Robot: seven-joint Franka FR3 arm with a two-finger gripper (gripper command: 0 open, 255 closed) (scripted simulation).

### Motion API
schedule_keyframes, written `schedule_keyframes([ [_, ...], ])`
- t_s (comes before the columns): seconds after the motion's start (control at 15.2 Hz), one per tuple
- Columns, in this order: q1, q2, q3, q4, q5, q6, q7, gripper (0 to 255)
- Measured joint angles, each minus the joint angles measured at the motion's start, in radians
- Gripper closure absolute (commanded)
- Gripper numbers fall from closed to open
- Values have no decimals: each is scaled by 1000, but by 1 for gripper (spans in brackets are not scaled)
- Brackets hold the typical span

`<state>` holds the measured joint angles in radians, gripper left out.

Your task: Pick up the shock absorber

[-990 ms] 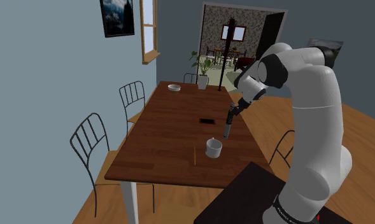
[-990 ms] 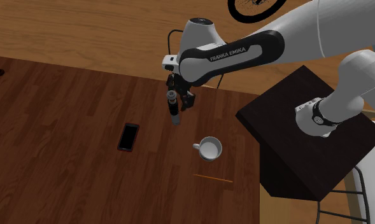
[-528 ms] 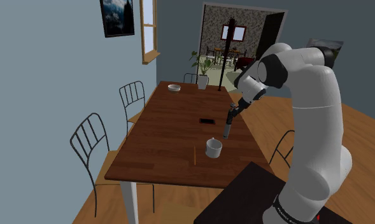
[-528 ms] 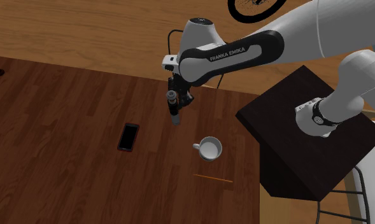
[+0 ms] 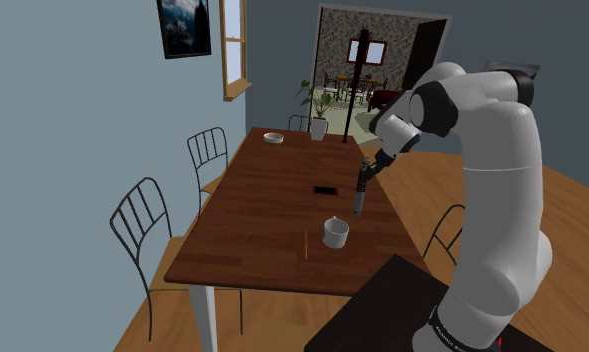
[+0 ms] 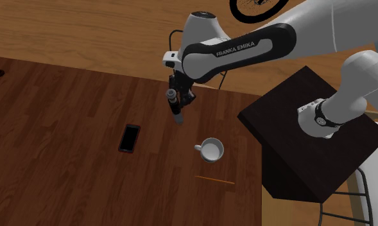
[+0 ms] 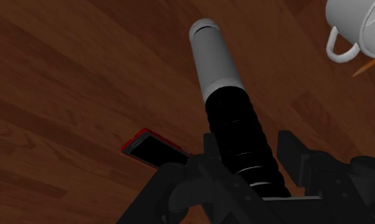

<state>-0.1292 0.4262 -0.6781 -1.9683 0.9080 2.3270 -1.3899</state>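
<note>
Shock absorber (image 6: pixel 175 109) hangs nearly upright just above centre in the second exterior view, clamped near its upper end between the fingers of the black gripper (image 6: pixel 179 96). Its lower end looks to be clear of the table (image 6: pixel 52 128), though contact cannot be ruled out. In the shoulder view it sits right of centre, over the table's edge on that view's right.

The wrist view shows its build. A ribbed black sleeve runs out from between the fingers (image 7: pixel 291 149) and gives way to a smooth, pale grey tube with a rounded end.

The hold is near one end of a long cylinder, so a quick move may well swing the free end or let the part slide down through the pads.

The white mug (image 6: pixel 211 149) stands below and right of it in the second exterior view, near enough that a low sideways sweep could knock it. The red-edged black phone (image 6: pixel 129 138) lies flat to the lower left. A thin yellow stick (image 6: pixel 214 179) lies beyond the mug, and dark plank grain covers the tabletop.
</note>
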Motion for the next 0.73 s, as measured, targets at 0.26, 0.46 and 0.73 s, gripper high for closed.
schedule_keyframes([
  [0.26,17,-35,-22,6,-45,-23,39,255],
  [0.46,25,-55,-37,17,-75,-44,66,255],
  [0.73,40,-88,-56,24,-117,-67,101,255],
])
